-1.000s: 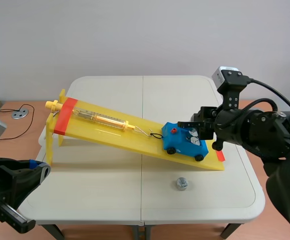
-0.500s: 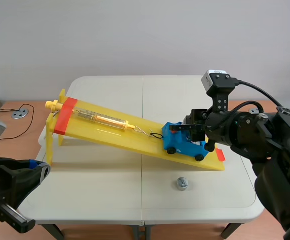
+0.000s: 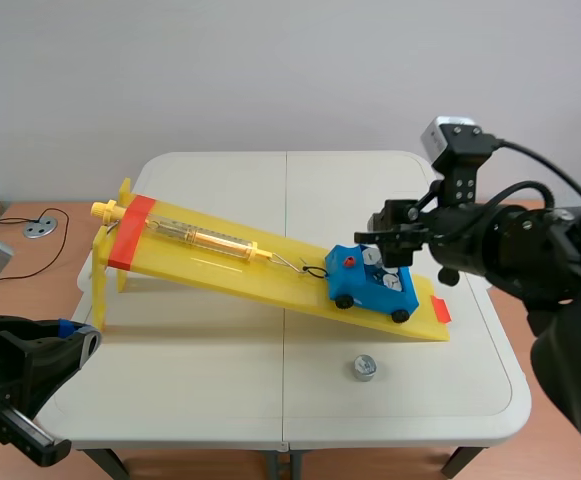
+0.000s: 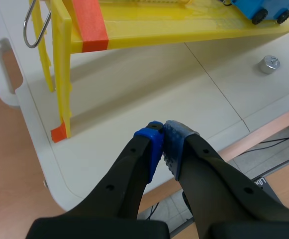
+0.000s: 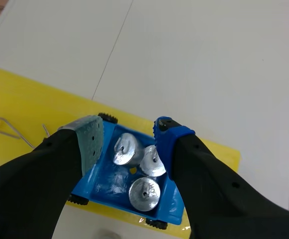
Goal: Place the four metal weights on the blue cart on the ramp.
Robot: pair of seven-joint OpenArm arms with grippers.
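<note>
Item: fourth weight [image 3: 364,367], upright on the tabletop [image 3: 220,350], just off the low end of the ramp [image 3: 260,275], on the robot's side of the blue cart [image 3: 365,292]. We count three weights [image 5: 144,191] in the cart. Above it hangs our right hand [image 5: 127,138], partly open, empty, and the nearer. Our left hand [image 4: 164,139], closed on nothing, sits well apart.

Three weights [image 5: 144,191] lie in the cart [image 5: 107,183], under the fingers [image 5: 90,142] of the right gripper [image 5: 128,135]; the cart stands on the ramp [image 5: 30,124]. A fourth weight [image 4: 269,64] lies on the table [image 4: 134,99], ahead of the left gripper [image 4: 163,137].
</note>
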